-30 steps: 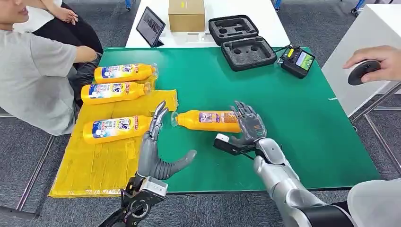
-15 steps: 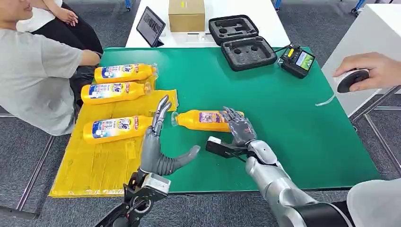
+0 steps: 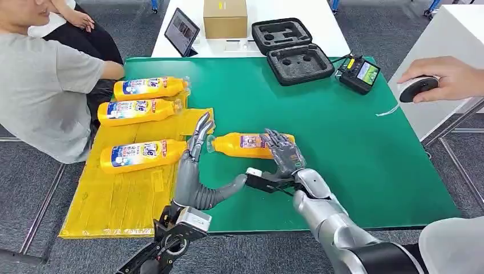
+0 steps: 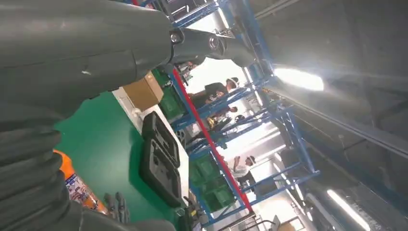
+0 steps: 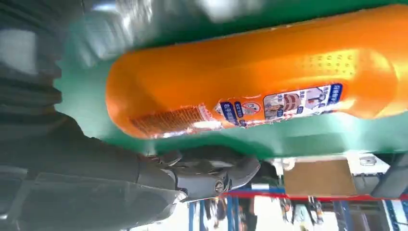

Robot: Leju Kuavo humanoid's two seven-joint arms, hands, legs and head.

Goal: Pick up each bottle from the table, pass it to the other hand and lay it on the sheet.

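Observation:
An orange bottle lies on its side on the green table, cap toward the yellow sheet. My right hand reaches over its base end with fingers spread. In the right wrist view the thumb stays apart from the bottle, with green table showing between them. My left hand stands open beside the cap, fingers upright and thumb stretched toward the right hand. Three more orange bottles lie at the left: one on the sheet, another farther back, the last at its far edge.
A person in a grey shirt sits at the table's left side. Another person's hand holds a dark round device off the right edge. A black foam case, a handheld controller, a cardboard box and a tablet stand at the back.
My right hand has slid left along the bottle from its base end. My left hand has edged right and nearer the cap. The bottle has not moved.

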